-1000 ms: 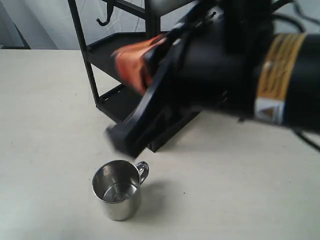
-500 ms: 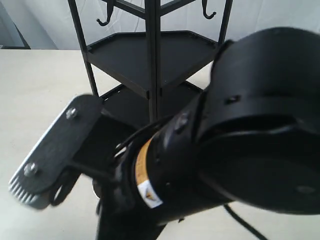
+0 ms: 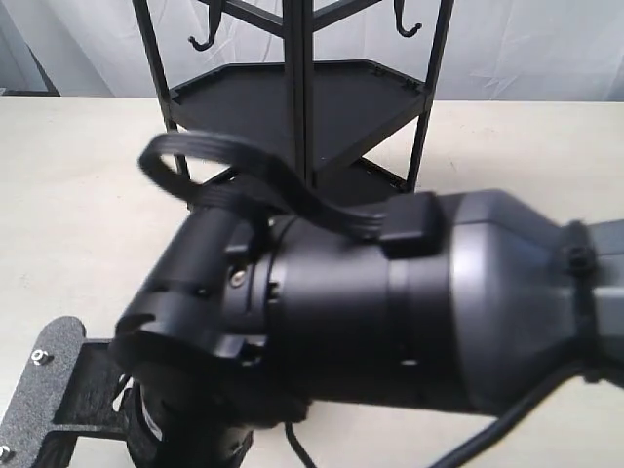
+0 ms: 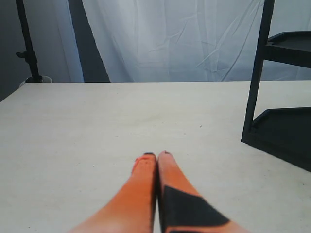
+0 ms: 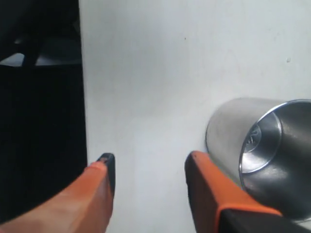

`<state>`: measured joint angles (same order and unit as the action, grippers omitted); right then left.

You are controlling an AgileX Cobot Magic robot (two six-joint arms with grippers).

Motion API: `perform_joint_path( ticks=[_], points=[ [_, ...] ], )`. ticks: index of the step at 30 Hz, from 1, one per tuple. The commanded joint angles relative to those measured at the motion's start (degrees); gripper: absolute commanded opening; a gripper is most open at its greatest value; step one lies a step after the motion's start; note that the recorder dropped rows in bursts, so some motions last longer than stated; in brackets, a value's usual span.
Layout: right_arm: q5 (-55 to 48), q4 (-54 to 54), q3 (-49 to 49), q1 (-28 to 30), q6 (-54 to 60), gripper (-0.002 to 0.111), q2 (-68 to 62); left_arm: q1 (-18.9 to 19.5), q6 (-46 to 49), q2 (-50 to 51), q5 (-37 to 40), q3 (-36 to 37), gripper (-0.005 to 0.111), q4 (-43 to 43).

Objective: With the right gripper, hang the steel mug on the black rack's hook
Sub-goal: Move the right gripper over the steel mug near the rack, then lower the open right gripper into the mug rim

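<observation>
The bulky black right gripper [image 5: 148,165] is hanging low over the pale table [image 5: 194,58] with its orange jaws spread, empty; the small shiny stainless-steel mug [image 5: 265,150] is standing just beside one jaw, outside the gap. The tall matt black metal rack [image 3: 302,107] is standing at the far side, its curved hooks [image 3: 202,41] bare; the left gripper [image 4: 156,158] is holding its jaws pressed together.

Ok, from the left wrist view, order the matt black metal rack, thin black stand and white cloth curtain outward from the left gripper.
1. Matt black metal rack, on the table beside the left gripper.
2. Thin black stand and white cloth curtain, both past the table's far edge: too close to call.
</observation>
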<state>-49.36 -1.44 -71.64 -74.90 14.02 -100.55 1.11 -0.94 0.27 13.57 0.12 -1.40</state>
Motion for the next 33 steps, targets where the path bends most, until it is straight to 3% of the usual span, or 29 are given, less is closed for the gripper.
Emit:
perform_joint_path(
  ticks=[1,12,15,20,29,32,33],
  points=[
    [0.2,4.5,-1.6,0.2,0.3,0.046,-2.5,-0.1,0.0,-0.3,-0.4,-0.1,0.001,0.2],
    [-1.9,6.1,-7.4,1.7,-0.4,0.046,-4.0,-0.1,0.0,-0.3,-0.4,-0.1,0.001,0.2],
    [-1.9,5.4,-7.6,5.1,-11.3,0.046,-5.7,-0.1,0.0,-0.3,-0.4,-0.1,0.001,0.2],
    [-0.6,-1.5,-12.4,6.5,-14.8,0.046,-6.7,-0.1,0.0,-0.3,-0.4,-0.1,0.001,0.2],
    [-4.3,0.8,-14.4,7.1,-22.9,0.046,-11.8,-0.1,0.0,-0.3,-0.4,-0.1,0.001,0.2],
    [-6.5,1.0,-14.4,7.6,-21.8,0.046,-11.6,-0.1,0.0,-0.3,-0.4,-0.1,0.001,0.2],
    [-7.6,1.0,-14.4,7.6,-16.5,0.046,-10.3,-0.1,0.0,-0.3,-0.4,-0.1,0.001,0.2]
  ],
)
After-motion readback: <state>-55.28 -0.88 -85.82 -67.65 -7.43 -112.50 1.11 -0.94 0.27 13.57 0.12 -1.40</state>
